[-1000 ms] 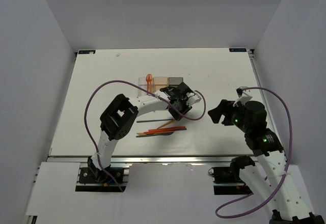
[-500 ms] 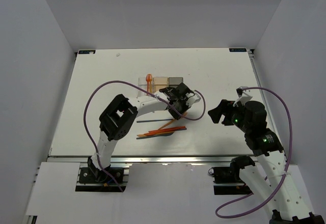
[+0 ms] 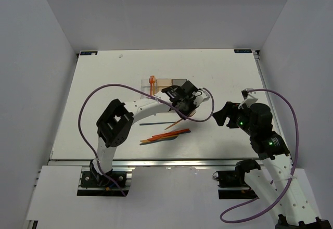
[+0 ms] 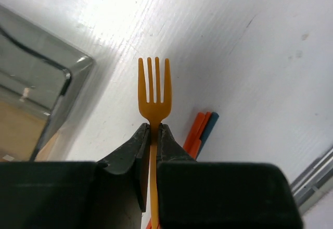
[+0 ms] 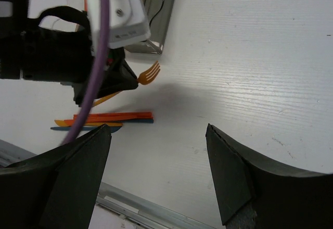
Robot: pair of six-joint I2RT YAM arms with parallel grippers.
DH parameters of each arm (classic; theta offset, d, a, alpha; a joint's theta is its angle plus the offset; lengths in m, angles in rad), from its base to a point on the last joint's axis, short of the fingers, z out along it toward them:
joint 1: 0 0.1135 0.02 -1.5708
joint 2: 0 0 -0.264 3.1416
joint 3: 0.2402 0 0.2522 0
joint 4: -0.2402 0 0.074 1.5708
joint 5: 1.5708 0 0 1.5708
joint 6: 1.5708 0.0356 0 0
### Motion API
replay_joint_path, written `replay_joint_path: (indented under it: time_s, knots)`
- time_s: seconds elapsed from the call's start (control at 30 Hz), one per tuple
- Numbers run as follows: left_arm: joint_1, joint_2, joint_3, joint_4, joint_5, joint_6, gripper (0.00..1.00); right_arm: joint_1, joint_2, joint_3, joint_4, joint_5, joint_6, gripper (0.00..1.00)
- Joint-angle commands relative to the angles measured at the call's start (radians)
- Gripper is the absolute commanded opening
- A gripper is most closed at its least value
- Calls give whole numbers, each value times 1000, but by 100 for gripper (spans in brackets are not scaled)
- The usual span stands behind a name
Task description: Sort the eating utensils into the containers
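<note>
The left gripper (image 4: 153, 134) clamps the orange fork (image 4: 154, 88) at its neck, tines ahead. It is light, thin, probably flexible plastic, so hold near the neck. The right gripper (image 5: 158, 156) stands with jaws apart, empty.

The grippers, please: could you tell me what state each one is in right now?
Left gripper: shut on an orange fork.
Right gripper: open, holding nothing.

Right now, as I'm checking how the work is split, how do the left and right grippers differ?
The left gripper is shut on an orange fork, pinching its handle; the right gripper is open and empty. The left gripper is beside the dark grey bin; the right gripper is off to the side over bare table. Both are black.
</note>
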Motion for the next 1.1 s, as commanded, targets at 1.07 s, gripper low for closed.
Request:
replay_joint_path:
  time_s: [1.07]
  knots:
    - [402,-198,-94,360,-528,-349,0,11,24,-4,38,1,-21,79]
